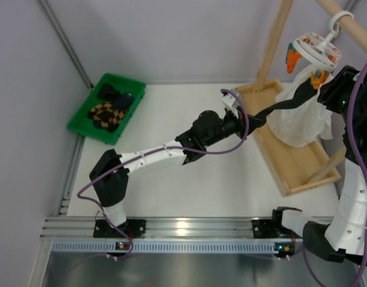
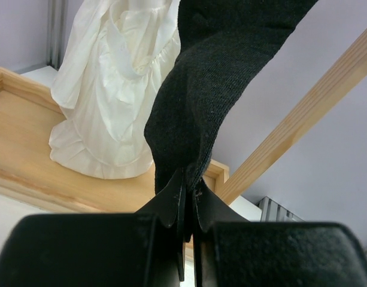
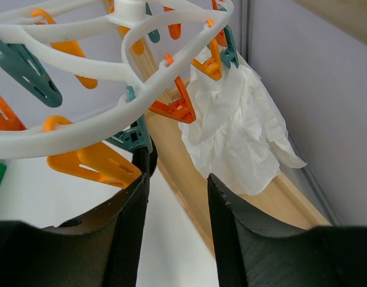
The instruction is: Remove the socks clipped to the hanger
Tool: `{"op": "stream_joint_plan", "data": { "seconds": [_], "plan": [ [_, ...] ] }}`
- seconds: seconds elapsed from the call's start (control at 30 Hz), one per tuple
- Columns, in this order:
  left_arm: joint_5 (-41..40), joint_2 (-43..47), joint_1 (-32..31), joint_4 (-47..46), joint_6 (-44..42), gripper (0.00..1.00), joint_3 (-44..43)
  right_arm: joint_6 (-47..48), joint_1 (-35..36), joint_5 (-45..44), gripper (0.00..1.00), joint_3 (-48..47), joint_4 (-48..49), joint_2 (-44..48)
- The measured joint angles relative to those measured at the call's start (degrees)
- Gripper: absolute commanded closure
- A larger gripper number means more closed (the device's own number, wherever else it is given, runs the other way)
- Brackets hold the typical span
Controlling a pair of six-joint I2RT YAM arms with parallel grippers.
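Note:
A plain dark sock (image 1: pixel 279 106) stretches taut from the white ring hanger (image 1: pixel 315 51) down to my left gripper (image 1: pixel 238 116). In the left wrist view my left gripper (image 2: pixel 188 179) is shut on the end of this sock (image 2: pixel 219 78). My right gripper (image 3: pixel 177 176) is open just below the hanger's ring (image 3: pixel 51 139), with nothing between its fingers. Its left finger sits right under a teal clip (image 3: pixel 134 139) that pinches the sock's top (image 3: pixel 145 161). The hanger hooks over a wooden bar at the top right.
A large white cloth (image 1: pixel 300 119) hangs from an orange clip (image 3: pixel 210 64) over the wooden rack's base (image 1: pixel 297 167). A green tray (image 1: pixel 75 122) at the far left holds an argyle sock (image 1: pixel 106 115) and dark socks (image 1: pixel 114 94). A slanted wooden beam (image 2: pixel 303 119) stands behind.

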State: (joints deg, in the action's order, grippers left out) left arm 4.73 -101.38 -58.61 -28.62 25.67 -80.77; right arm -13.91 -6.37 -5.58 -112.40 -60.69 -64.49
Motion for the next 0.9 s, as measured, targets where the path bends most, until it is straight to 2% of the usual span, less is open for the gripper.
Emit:
{"op": "stream_joint_plan", "data": {
  "seconds": [0.3, 0.6, 0.9],
  "plan": [
    [2.2, 0.1, 0.2, 0.0, 1.5, 1.00, 0.0, 1.8, 0.0, -2.3, 0.62, 3.0, 3.3, -0.4],
    [3.2, 0.1, 0.2, 0.0, 1.9, 1.00, 0.0, 1.9, 0.0, 3.8, 0.67, 7.1, 10.1, 0.6],
    [4.3, 0.1, 0.2, 0.0, 2.4, 1.00, 0.0, 0.8, 0.0, 7.8, 0.68, 9.3, 14.9, 2.7]
  ]
}}
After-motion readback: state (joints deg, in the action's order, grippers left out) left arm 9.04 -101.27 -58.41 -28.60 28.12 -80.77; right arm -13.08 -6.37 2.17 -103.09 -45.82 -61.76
